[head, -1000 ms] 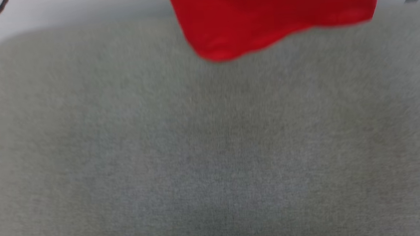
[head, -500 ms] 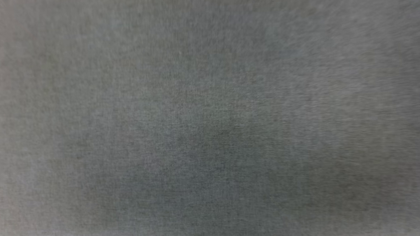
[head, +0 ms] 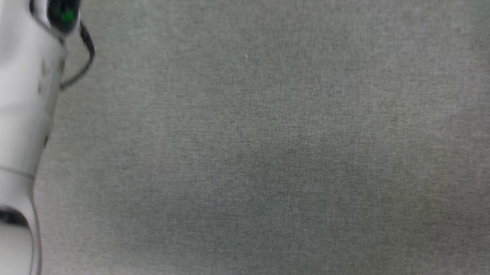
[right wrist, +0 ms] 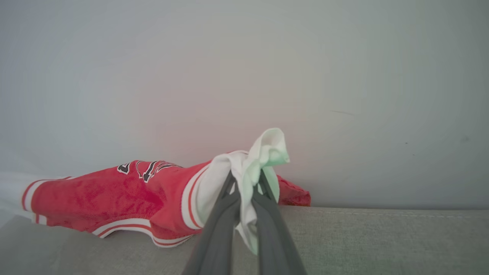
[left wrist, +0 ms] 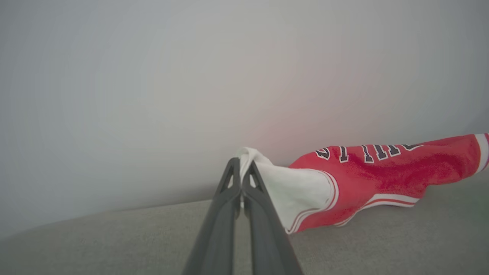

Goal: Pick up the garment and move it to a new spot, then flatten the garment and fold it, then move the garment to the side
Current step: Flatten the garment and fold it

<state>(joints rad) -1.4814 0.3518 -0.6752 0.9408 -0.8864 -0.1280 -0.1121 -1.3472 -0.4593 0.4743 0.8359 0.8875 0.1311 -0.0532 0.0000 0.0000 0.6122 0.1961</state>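
"One garment, operator, and two grippers on it. That is your whole count, plus one pale forearm with one dark cable looping off it at the left edge of the head view."

"How are the grippers holding?"

"Your left gripper has its fingers pressed together on a bunch of white sleeve. Your right gripper pinches the other white sleeve, with a wad of cloth standing up past its tips. The red body with the black lettering stretches between them."

"Where does it sit?"

"At the far side of the grey fabric surface, close against the plain pale wall. It sags between your two grips. Its striped trim hangs down at the surface, and I cannot tell you whether it touches."

"Edges? Room to move?"

"In the right wrist view the surface's far edge runs as a straight seam along the foot of the wall, to the right of the garment. In the left wrist view the surface meets the wall in a low line left of your fingers. On the near side, the head view gives you a broad stretch of the same grey fabric, flat and even, with the forearm along its left."
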